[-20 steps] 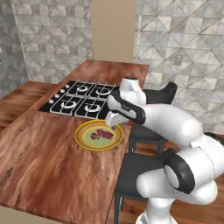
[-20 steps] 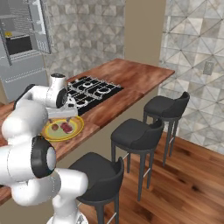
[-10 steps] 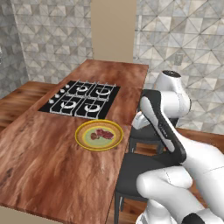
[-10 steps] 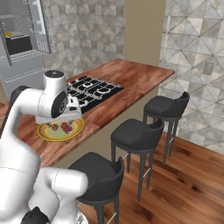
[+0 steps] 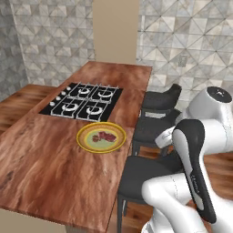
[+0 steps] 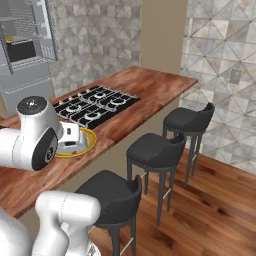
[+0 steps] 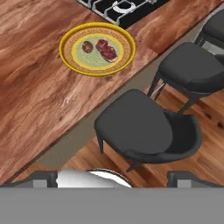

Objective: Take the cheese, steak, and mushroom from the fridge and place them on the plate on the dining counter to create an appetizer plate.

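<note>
In the left base view, the dining counter (image 5: 54, 168) is a long slab of reddish-brown wood grain, glossy and streaked. A black cooktop (image 5: 84, 101) with four ringed burners is set flush in it. Just in front of the cooktop sits the round flat plate (image 5: 84, 142), bright yellow at the rim and pale green in the centre. On it lies the steak (image 5: 107, 135), a flat red-pink slab, with the small brown-red mushroom (image 5: 95, 138) just beside it. The walls are grey stone tiles in a faceted triangle pattern, split by a plain tan pillar (image 5: 116, 29). Dark padded stools (image 5: 157, 101) line the counter's right edge.

In the right base view, three black stools (image 6: 155, 151) with thin metal legs stand in a row on a plank wood floor (image 6: 215, 215). The grey-white fridge (image 6: 25, 40) stands in the far left corner, its door open. The plate's yellow rim (image 6: 91, 140) peeks from behind the white arm.

In the hand view, the plate (image 7: 65, 46) carries two pieces, the steak (image 7: 107, 49) and the mushroom (image 7: 87, 47), near each other at the centre. One stool seat (image 7: 140, 127) lies below the counter edge. The gripper (image 7: 112, 178) has its two dark tips spread wide apart, holding nothing.
</note>
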